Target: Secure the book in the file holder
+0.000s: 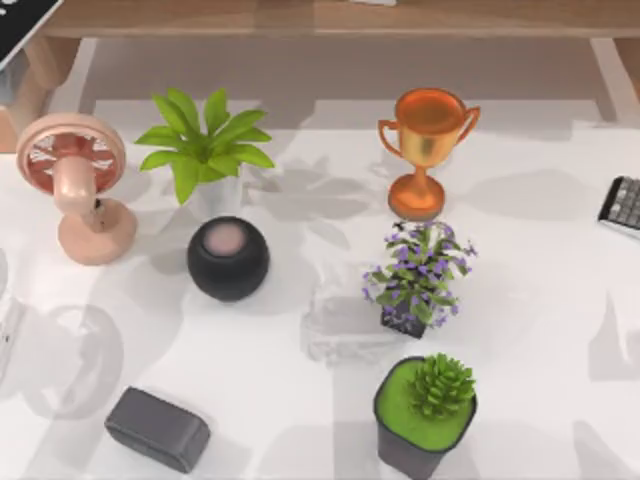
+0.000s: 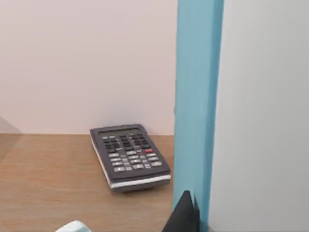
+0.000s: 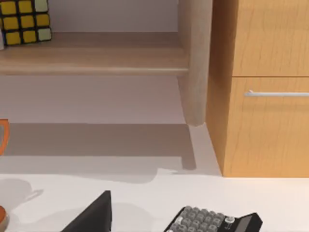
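Roughly, by position from the trophy:
Table: white, with the trophy toward its back.
Book: upright, blue spine, pale cover, close before the left wrist camera; place from the trophy cannot be told.
Left gripper: at the book's blue spine; clenched or released, cannot tell.
Right gripper: right of the trophy, near a grey-keyed calculator; grip cannot tell.
Purple flowers: just in front of the trophy.
Round black speaker: front-left of the trophy.
Pink fan: far left of the trophy.
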Controlling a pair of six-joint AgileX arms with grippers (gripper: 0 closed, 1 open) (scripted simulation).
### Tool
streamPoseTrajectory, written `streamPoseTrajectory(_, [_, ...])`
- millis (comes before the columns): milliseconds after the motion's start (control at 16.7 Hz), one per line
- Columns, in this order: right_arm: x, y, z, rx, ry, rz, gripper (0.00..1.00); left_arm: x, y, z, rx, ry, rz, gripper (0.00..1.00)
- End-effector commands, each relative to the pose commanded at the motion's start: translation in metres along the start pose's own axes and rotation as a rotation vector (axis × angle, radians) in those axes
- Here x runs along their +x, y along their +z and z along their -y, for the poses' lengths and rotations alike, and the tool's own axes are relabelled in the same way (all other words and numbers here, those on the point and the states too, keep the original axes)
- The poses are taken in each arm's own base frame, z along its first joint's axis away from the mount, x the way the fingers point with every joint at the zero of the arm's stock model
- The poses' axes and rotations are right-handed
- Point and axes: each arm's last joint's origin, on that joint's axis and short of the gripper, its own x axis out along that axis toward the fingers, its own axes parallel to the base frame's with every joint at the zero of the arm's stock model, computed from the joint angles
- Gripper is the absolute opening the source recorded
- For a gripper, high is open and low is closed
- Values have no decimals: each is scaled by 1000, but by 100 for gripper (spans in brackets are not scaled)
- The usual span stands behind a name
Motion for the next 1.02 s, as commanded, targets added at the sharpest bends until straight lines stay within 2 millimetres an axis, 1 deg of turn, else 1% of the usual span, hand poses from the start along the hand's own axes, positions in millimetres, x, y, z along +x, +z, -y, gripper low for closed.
streamPoseTrajectory(480, [0, 0, 0, 0, 0, 0, 100, -1, 2, 2, -1, -4, -1, 0])
streamPoseTrajectory(780, [0, 0, 0, 0, 0, 0, 100, -1, 14, 1, 0, -3, 2, 0])
streamPoseTrajectory(1020, [0, 0, 0, 0, 0, 0, 100, -2, 17, 1, 1, -2, 3, 0])
